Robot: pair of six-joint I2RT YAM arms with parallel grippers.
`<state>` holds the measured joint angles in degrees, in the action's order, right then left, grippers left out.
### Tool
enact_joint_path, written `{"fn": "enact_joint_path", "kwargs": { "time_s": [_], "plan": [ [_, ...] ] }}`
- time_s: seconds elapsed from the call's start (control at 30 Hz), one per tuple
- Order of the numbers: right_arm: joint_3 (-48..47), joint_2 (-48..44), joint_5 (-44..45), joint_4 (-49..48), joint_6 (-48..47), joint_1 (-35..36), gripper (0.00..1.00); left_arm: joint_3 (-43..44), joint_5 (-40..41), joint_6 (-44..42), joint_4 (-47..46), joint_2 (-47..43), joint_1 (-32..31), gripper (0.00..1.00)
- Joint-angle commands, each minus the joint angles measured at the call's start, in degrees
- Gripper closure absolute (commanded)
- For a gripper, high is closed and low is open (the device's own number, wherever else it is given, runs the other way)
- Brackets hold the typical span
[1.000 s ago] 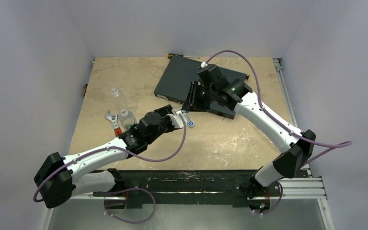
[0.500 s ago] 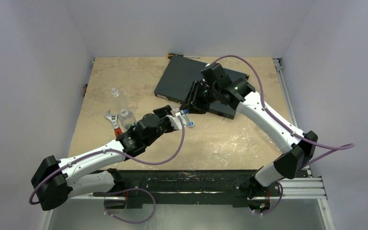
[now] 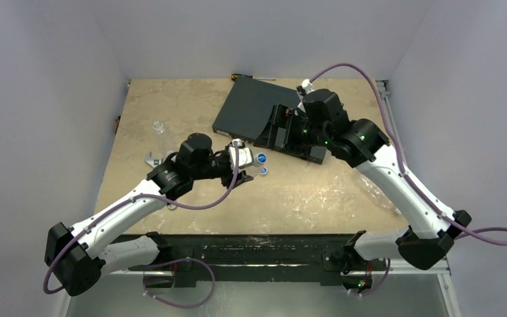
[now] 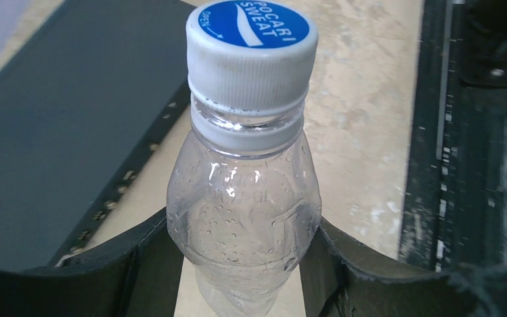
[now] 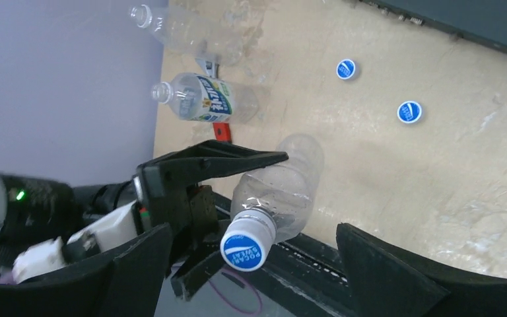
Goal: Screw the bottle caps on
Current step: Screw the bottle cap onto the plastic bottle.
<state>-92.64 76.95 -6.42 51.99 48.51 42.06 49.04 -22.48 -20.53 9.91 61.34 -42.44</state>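
My left gripper (image 4: 244, 264) is shut on a clear bottle (image 4: 244, 205), its jaws pressing both sides of the body. A blue-and-white bottle cap (image 4: 251, 39) sits on the neck. In the top view the bottle (image 3: 245, 158) is tilted, its cap (image 3: 262, 158) pointing up and to the right. My right gripper (image 5: 254, 231) is open, its fingers (image 5: 383, 271) wide apart on either side of the capped end (image 5: 244, 243) without touching it. Two loose caps (image 5: 346, 69) (image 5: 409, 111) lie on the table. One loose cap (image 3: 264, 172) shows in the top view.
A labelled bottle (image 5: 204, 97) and a bare clear bottle (image 5: 185, 30) lie uncapped near the left wall. A red-handled wrench (image 3: 152, 158) lies under my left arm. The flat black box (image 3: 251, 109) sits at the back under my right gripper (image 3: 270, 135), with a screwdriver (image 3: 241, 77) behind it.
My right gripper has let go of the cap, opened wide and drawn back to the right. My left arm has swung, turning the bottle so its capped end points right.
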Motion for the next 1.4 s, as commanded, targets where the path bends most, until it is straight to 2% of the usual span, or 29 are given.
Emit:
{"fn": "enact_joint_path", "kwargs": {
  "time_s": [0.0, 0.17, 0.3, 0.37, 0.43, 0.5, 0.67, 1.0, 1.2, 1.3, 1.37],
  "plan": [
    [-0.4, -5.4, 4.7, -0.6, -12.9, -0.2, 0.02, 4.1, -19.9, 3.0, 9.6, 2.3, 2.0, 0.86],
    [2.6, -9.6, -2.6, -1.2, -30.9, 0.0, 0.11, 4.3, -29.8, 5.2, 11.9, 4.5, 2.5, 0.86],
    [6.6, -13.6, -9.2, -1.7, -37.4, 0.8, 0.18, 3.7, -33.9, 6.9, 11.9, 5.3, 2.5, 0.87],
    [7.4, -13.8, -10.4, -0.9, -40.2, 3.8, 0.23, 3.7, -35.3, 7.1, 12.4, 5.7, 2.6, 0.87],
    [8.0, -13.2, -7.6, -0.5, -41.3, 10.2, 0.28, 3.6, -36.1, 7.4, 12.8, 5.8, 2.6, 0.87],
    [8.7, -12.6, -7.6, -0.7, -41.9, 12.4, 0.31, 3.5, -36.5, 7.8, 13.0, 5.7, 2.6, 0.87],
    [10.3, -12.8, -8.3, -3.5, -42.2, 12.6, 0.3, 3.1, -37.2, 8.1, 13.4, 5.2, 2.6, 0.87],
    [8.8, -9.8, -9.9, -4.3, -44.1, 12.7, 0.44, 2.8, -37.6, 8.0, 13.8, 4.9, 2.6, 0.87],
    [8.2, -8.4, -9.8, -4.1, -44.6, 12.8, 0.49, 3.0, -37.5, 8.1, 13.8, 4.7, 2.7, 0.87],
    [8.2, -7.9, -9.7, -3.8, -44.6, 12.8, 0.57, 3.0, -37.1, 8.1, 13.9, 4.6, 2.7, 0.87],
    [8.3, -7.7, -9.4, -3.6, -44.3, 12.8, 0.66, 3.1, -36.6, 8.1, 14.0, 4.4, 2.6, 0.87]
  ]
}}
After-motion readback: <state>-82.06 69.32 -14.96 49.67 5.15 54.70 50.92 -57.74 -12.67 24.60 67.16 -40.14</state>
